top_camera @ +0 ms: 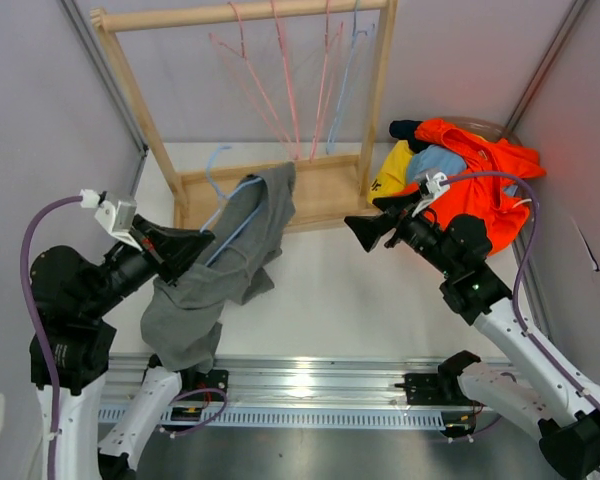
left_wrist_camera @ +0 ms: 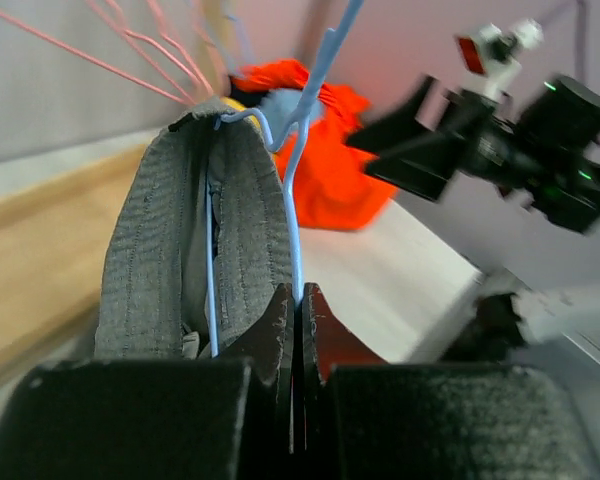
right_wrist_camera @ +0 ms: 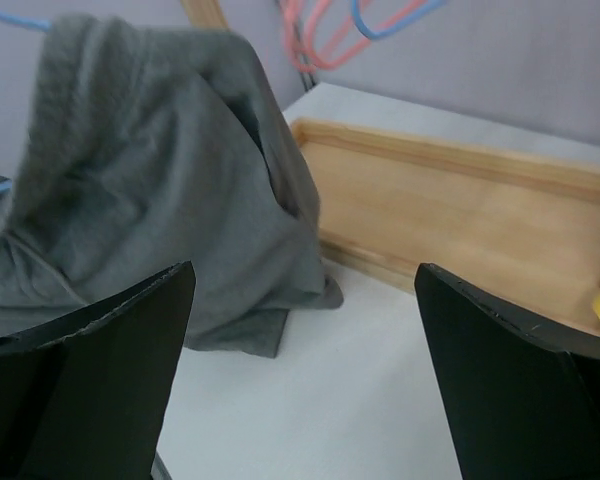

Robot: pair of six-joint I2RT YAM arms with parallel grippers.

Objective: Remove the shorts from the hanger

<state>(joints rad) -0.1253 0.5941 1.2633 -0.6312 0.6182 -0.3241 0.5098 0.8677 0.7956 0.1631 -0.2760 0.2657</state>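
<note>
Pinching thin light-blue wire hanger (left_wrist_camera: 296, 220) tight in left gripper (left_wrist_camera: 292, 300), grey cloth shorts (top_camera: 220, 270) draped over it, sagging below those fingers. Right gripper (top_camera: 360, 230) gaping wide, empty, shorts dead ahead, long axis crossways to its approach. Probably right arm's grab.

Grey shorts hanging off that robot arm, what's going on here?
The left gripper is clamped shut on a blue wire hanger with the grey shorts draped over it, held up beside the wooden rack. The right gripper is wide open and points toward the shorts, not touching them. Other shorts, the orange pair on top, lie piled to the right of the rack.
</note>
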